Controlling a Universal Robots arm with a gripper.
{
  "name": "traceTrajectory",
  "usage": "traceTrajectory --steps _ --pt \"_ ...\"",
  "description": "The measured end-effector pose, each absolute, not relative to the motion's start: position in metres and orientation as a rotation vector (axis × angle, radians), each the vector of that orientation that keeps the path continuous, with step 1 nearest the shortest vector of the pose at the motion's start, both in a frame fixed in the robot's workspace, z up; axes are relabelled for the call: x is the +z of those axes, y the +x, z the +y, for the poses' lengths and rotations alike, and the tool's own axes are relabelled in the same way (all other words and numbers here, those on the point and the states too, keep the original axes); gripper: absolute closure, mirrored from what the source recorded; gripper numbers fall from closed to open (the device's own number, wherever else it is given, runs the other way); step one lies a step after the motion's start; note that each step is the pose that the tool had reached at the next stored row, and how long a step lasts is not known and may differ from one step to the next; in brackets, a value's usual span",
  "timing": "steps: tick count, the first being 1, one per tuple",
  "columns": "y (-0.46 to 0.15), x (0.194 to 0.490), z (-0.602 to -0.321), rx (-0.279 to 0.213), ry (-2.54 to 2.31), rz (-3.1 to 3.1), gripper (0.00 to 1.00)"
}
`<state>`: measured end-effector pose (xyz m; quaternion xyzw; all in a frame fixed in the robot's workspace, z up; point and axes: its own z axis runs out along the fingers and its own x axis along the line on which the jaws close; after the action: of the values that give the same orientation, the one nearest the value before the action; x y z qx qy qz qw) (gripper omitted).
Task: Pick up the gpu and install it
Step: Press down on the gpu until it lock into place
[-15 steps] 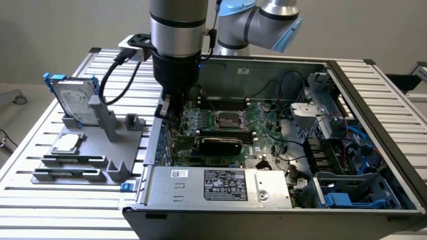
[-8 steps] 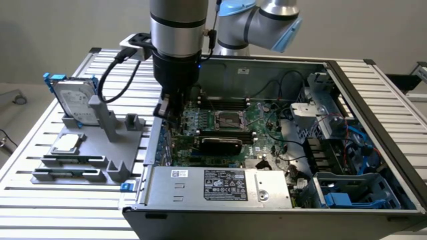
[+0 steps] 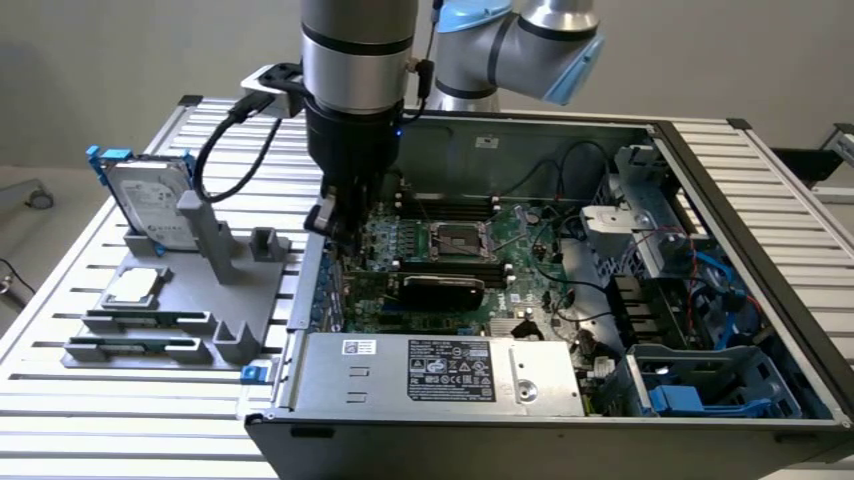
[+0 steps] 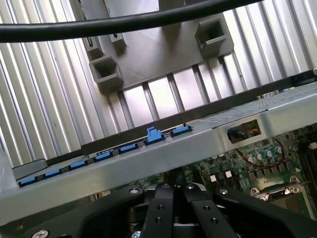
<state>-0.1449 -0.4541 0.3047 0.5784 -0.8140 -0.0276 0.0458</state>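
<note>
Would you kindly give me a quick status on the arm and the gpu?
End effector shut, empty, over case's rear edge. Gpu seated on motherboard. Nothing in the way.

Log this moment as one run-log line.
claw: shut, inside open computer case by its wall | graphics card: lying on motherboard, apart from claw | hard drive: upright in gray holder

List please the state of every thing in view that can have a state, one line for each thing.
gripper: shut, holding nothing, inside the open case.
gpu: lying on the motherboard inside the case, black shroud up.
computer case: side open, interior exposed.
hard drive: standing upright in the grey holder.
CPU chip: lying flat on the grey holder.
</note>
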Motion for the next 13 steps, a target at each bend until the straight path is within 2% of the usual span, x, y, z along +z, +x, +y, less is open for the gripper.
traceTrajectory --steps 13 --pt "-0.143 0.305 -0.466 -0.082 1.764 -2.478 0.89"
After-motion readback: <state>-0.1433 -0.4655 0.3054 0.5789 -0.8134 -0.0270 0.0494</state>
